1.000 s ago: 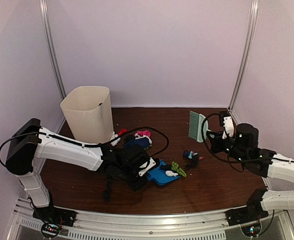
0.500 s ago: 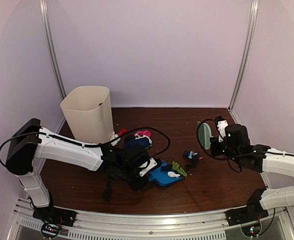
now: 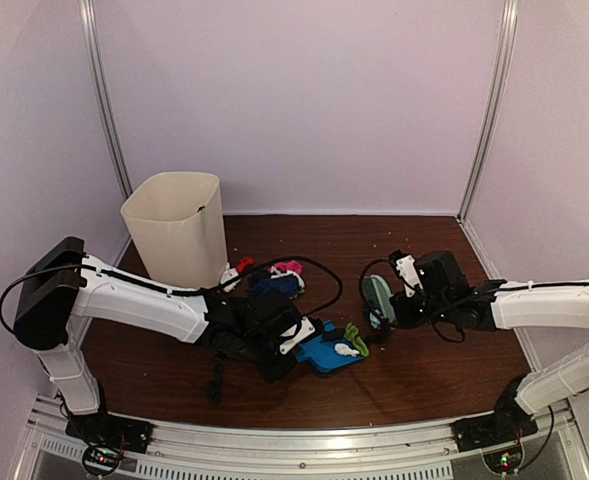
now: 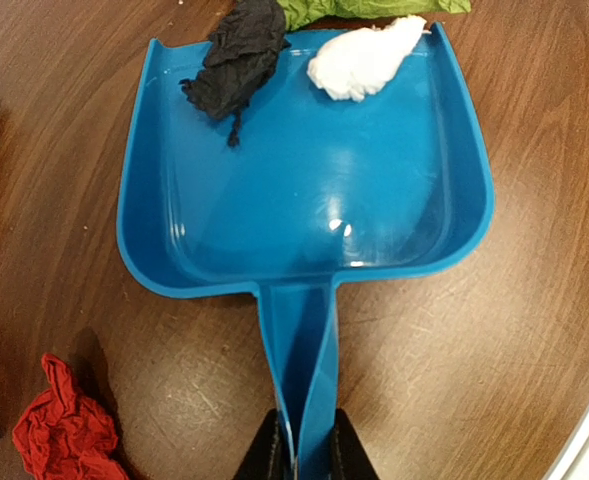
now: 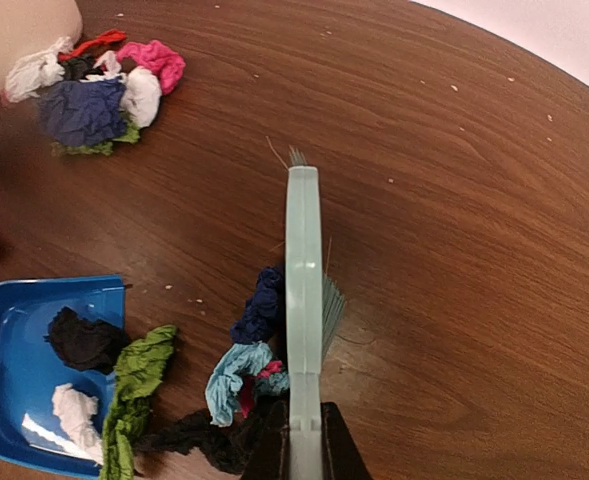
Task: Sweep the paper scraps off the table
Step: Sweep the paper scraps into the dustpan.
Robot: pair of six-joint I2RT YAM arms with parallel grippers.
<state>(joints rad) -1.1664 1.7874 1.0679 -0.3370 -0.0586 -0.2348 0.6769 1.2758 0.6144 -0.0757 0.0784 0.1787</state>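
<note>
My left gripper (image 4: 301, 462) is shut on the handle of the blue dustpan (image 4: 304, 190), which lies flat on the table (image 3: 414, 375); in the top view the left gripper (image 3: 292, 352) sits just left of the dustpan (image 3: 326, 352). A black scrap (image 4: 236, 55) and a white scrap (image 4: 364, 60) lie in the pan. My right gripper (image 5: 303, 455) is shut on the pale green brush (image 5: 303, 300), bristles down against a clump of dark blue, light blue, red and black paper scraps (image 5: 244, 370). A green scrap (image 5: 134, 390) lies at the pan's mouth. In the top view the brush (image 3: 378, 298) stands right of the pan.
A second pile of paper scraps (image 3: 274, 275) lies behind the pan, beside a cream waste bin (image 3: 177, 230) at the back left. A red scrap (image 4: 64, 430) rests left of the pan's handle. A black cable (image 3: 324, 275) loops over the table.
The right arm has swung the brush down and leftward from the back right, landing it on the clump of scraps near the pan. The left arm and dustpan have stayed put.
</note>
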